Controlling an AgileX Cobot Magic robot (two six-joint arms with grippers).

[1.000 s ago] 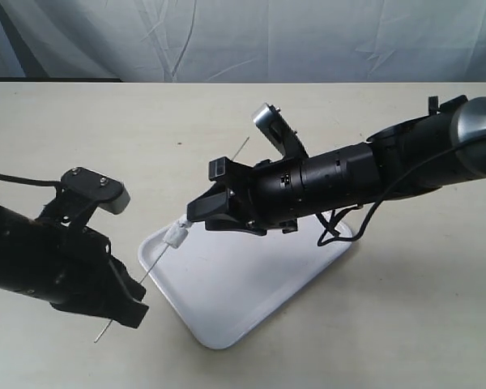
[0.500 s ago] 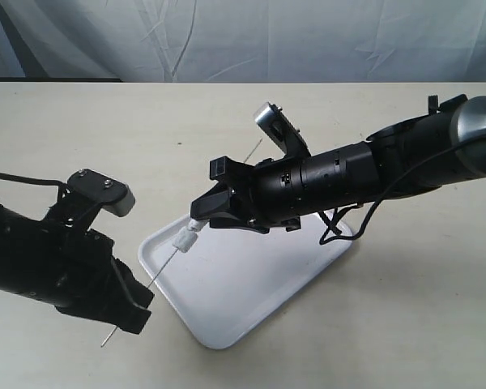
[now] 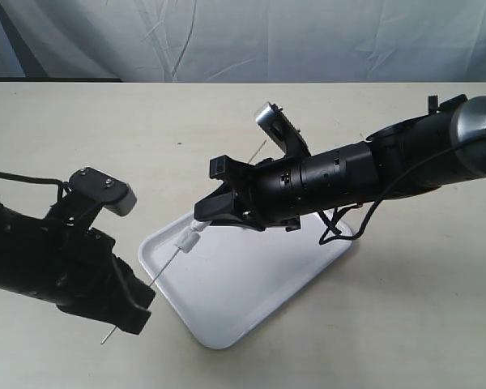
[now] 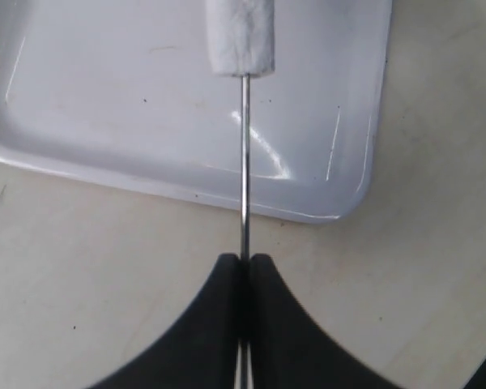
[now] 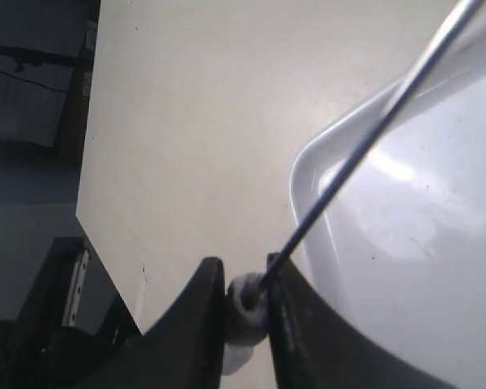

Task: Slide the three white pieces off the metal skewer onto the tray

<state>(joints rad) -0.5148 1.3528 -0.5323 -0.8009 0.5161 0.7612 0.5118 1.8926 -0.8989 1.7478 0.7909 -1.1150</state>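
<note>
**Ready to slide them off**

The left gripper [image 4: 245, 261] pinches the low end of the metal skewer [image 3: 164, 265]. The right gripper [image 3: 204, 215] squeezes the white pieces [image 3: 188, 237] on it, above the tray [image 3: 251, 300], so they can drop there, not on the worktop [image 3: 405, 308].

Nothing fancy here, the surface [image 3: 413, 324] is just a plain cream tabletop, matte, with a few tiny dark marks on it, like one speck [image 3: 179, 144] sitting back and left of the middle. Behind it hangs a pale grey-white cloth backdrop [image 3: 324, 36], pretty wrinkled and creased. Far left there's a thin dark strip [image 3: 49, 79] right where the cloth meets the surface's back edge
</note>
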